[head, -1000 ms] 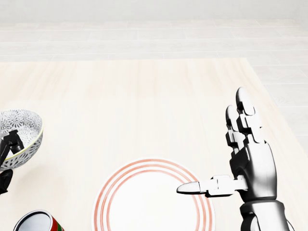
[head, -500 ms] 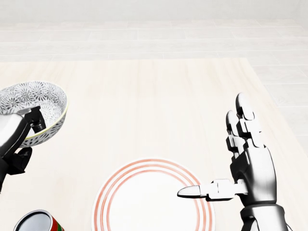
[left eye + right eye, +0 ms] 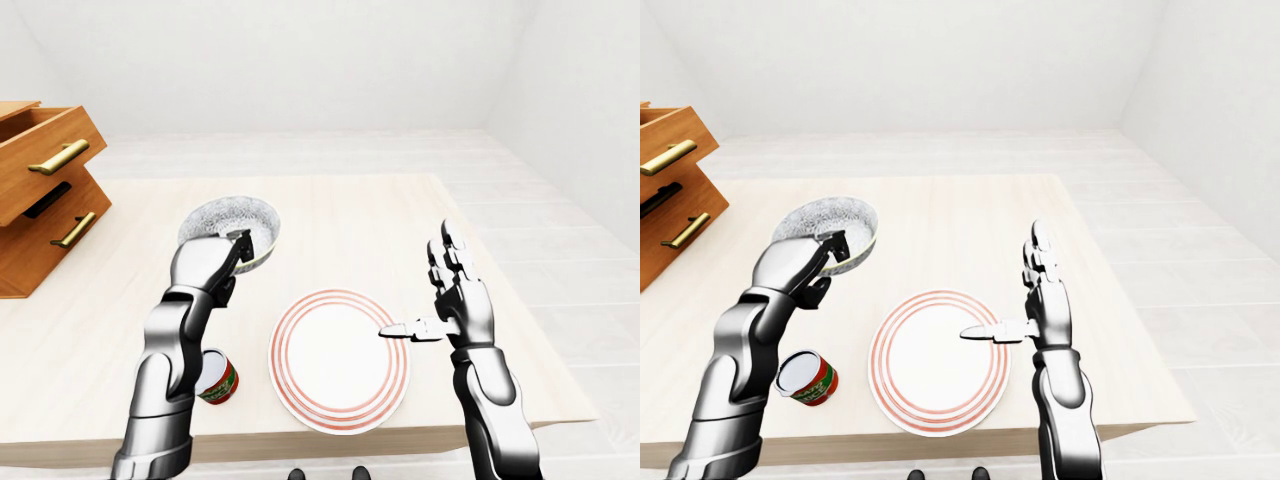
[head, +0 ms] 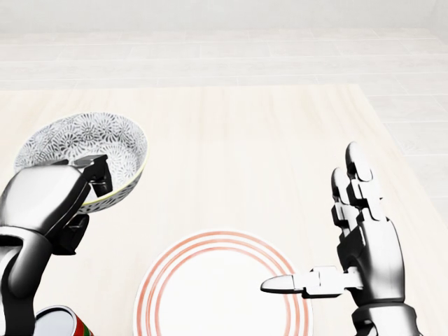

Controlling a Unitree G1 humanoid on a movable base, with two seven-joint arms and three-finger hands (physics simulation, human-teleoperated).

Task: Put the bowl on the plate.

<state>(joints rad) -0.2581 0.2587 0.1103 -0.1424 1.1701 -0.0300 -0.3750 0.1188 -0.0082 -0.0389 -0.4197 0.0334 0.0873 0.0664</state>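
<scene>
My left hand is shut on the rim of a patterned grey-and-white bowl, holding it lifted and tilted above the table, up and to the left of the plate in the head view. The white plate with red rings lies flat near the table's bottom edge. My right hand stands open at the plate's right side, fingers upright, with its thumb stretched over the plate's rim. Nothing is in the right hand.
A red can with a white lid stands left of the plate under my left forearm. A wooden drawer unit with brass handles sits at the table's left end. The table's right edge runs just beyond my right hand.
My left hand has carried the bowl rightward and slightly up, closer to the plate. The right hand has sunk a little and otherwise kept still.
</scene>
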